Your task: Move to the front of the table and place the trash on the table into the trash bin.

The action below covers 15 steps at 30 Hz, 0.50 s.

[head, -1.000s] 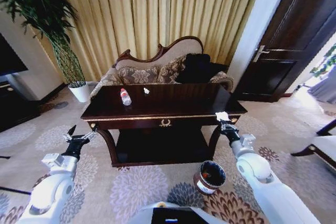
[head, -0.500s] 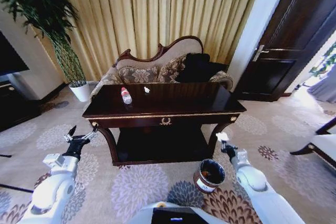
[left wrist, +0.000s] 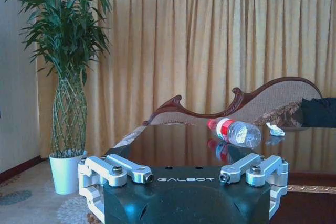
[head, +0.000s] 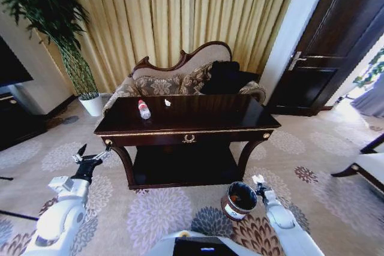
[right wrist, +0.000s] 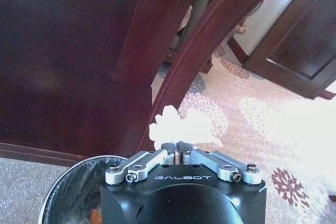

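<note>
Right gripper (right wrist: 178, 153): fingers pinched on a crumpled white paper scrap (right wrist: 184, 127), which protrudes from the fingertips toward the far side. The scrap is held low over the carpet, just right of the trash bin (head: 240, 201) and near the table's right front leg (right wrist: 202, 51); in the right wrist view the bin's rim (right wrist: 68, 179) lies beside and below the gripper body. The right arm (head: 282, 220) reaches forward and downward, with the gripper (head: 259, 183) at about the height of the bin's rim.

Left gripper (head: 90, 159): fingers spread, holding nothing. The left arm (head: 63, 205) is raised, bent and parked near the table's left front corner, clear of the surface (head: 192, 112).

Remaining trash on the surface: a clear plastic bottle with red cap (head: 143, 110) lying on its side toward the far left, and a small white paper scrap (head: 167, 103) just right of it, nearer the far edge. Both are also seen from the left wrist view, bottle (left wrist: 234, 131) and scrap (left wrist: 275, 128), well apart from the left fingers (left wrist: 121, 169).
</note>
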Available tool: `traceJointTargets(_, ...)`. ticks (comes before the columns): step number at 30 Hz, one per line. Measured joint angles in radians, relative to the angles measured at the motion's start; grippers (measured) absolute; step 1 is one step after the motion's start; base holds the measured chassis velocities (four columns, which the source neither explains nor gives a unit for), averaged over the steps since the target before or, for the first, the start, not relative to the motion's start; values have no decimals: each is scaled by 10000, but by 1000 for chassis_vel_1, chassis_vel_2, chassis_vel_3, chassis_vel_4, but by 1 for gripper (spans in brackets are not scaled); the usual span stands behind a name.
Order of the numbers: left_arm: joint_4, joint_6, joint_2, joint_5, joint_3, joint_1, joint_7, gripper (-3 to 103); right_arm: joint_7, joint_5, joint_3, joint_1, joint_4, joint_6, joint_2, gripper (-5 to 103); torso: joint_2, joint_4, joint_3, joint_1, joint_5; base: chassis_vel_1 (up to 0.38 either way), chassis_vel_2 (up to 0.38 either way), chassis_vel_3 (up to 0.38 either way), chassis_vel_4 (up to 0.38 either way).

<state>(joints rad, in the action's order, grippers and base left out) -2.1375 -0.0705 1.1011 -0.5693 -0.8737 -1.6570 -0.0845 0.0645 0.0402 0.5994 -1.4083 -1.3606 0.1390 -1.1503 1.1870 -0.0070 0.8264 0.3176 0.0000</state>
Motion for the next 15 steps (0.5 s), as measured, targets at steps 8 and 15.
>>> traceJointTargets(8, -19, 140, -15, -15, 30, -64, 70, 100, 428, -225, -68, 43, -179, -91, -78, 33, 0, 2, 1, 0, 2, 0, 0, 0, 0)
traceJointTargets(15, 47, 256, -76, -75, -46, -145, 139, 100, 567, -417, -70, -28, -202, -314, -103, 61, 0, 1, 0, 0, 3, 0, 0, 0, 0)
